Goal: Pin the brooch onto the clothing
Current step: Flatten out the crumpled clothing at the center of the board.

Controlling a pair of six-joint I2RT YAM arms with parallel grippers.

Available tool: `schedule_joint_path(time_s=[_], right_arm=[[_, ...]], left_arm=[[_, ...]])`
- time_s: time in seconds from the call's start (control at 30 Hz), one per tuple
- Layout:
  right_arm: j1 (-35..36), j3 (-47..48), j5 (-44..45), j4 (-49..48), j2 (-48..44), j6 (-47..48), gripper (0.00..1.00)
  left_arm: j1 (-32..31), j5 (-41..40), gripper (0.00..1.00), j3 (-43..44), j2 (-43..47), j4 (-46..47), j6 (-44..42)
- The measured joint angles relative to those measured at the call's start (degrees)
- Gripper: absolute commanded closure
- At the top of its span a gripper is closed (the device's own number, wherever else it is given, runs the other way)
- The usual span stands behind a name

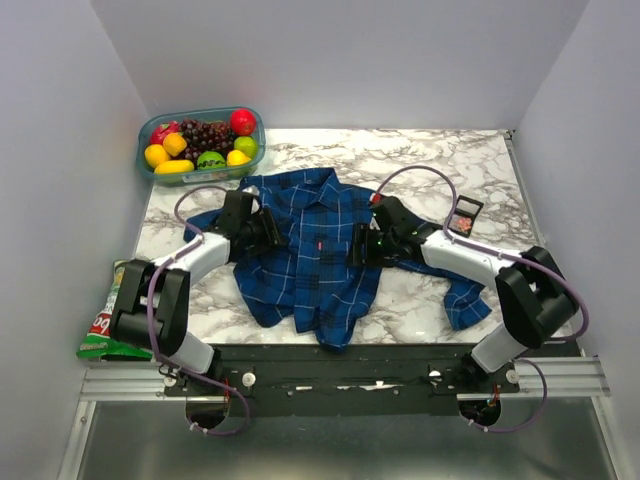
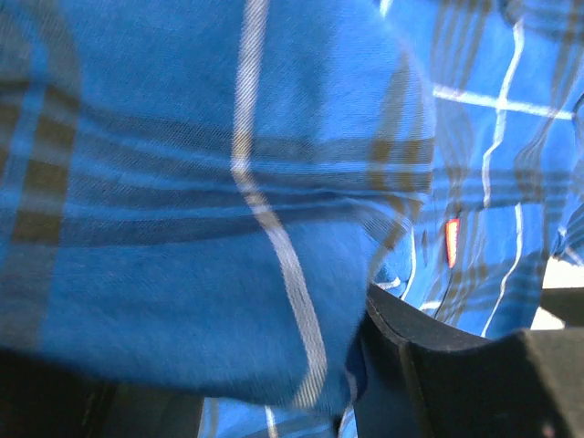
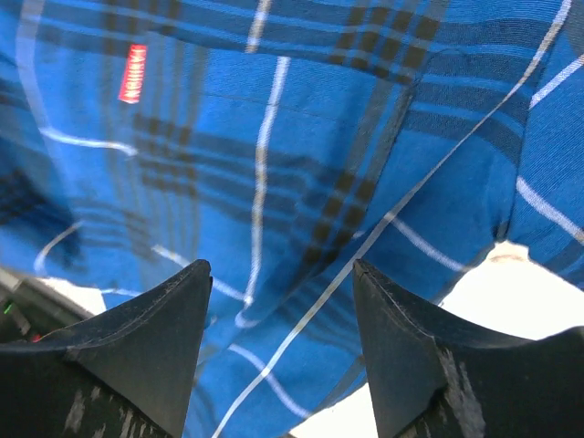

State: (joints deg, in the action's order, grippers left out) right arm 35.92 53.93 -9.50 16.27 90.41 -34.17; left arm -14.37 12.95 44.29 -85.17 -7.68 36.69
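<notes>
A long-sleeved button-up shirt (image 1: 305, 260) of dark and bright blue plaid cloth with thin white lines lies rumpled in the middle of the white marble-patterned table (image 1: 430, 160), collar toward the far wall. One sleeve trails off to the lower right of the top view.

The left gripper (image 1: 264, 228) sits at the shirt's left edge. In its wrist view a fold of the plaid hangs across nearly the whole frame. The cloth partly covers the left one of its two black fingers, so I cannot tell how its jaws stand or whether they have the cloth.

The right gripper (image 1: 358, 245) is over the shirt's right front. Its two black fingers (image 3: 137, 351) stand well apart with nothing between them, and flat plaid shows in the gap. A small red woven label (image 3: 132, 73) sits on the fabric at the upper left of that view.

A small black square case (image 1: 466, 213) lies open at right of centre, beside the right arm, with something pinkish in it. Whether that is the brooch I cannot tell.

A clear plastic tub of coloured fruit (image 1: 200, 145) stands at the upper left, and a green snack bag (image 1: 105, 330) at the lower left.
</notes>
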Motion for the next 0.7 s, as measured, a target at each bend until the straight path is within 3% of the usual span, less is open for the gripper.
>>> schedule_joint_path(time_s=[0.27,0.33,0.4,0.53,0.7], right_arm=[[-3.2,6.5,3.3,0.3,7.4,-0.9,0.3],[-4.2,8.4,3.6,0.6,9.4,-0.8,0.3],[-5.2,10.2,3.9,0.9,11.1,-0.7,0.3],[-6.2,12.8,4.9,3.3,11.1,0.7,0.25],[-5.1,13.2,5.6,5.8,4.4,2.4,0.22]], left_arm=[[-2.0,0.2,0.39,17.8,-15.4,0.6,-3.7],[-2.2,0.3,0.35,21.7,-18.2,-0.2,-4.5],[-2.6,0.3,0.22,26.0,-20.3,-1.9,-5.9],[-4.4,-0.5,0.02,31.2,-19.5,-5.0,-9.4],[-6.5,-2.6,0.01,28.3,-7.5,-7.4,-12.0]])
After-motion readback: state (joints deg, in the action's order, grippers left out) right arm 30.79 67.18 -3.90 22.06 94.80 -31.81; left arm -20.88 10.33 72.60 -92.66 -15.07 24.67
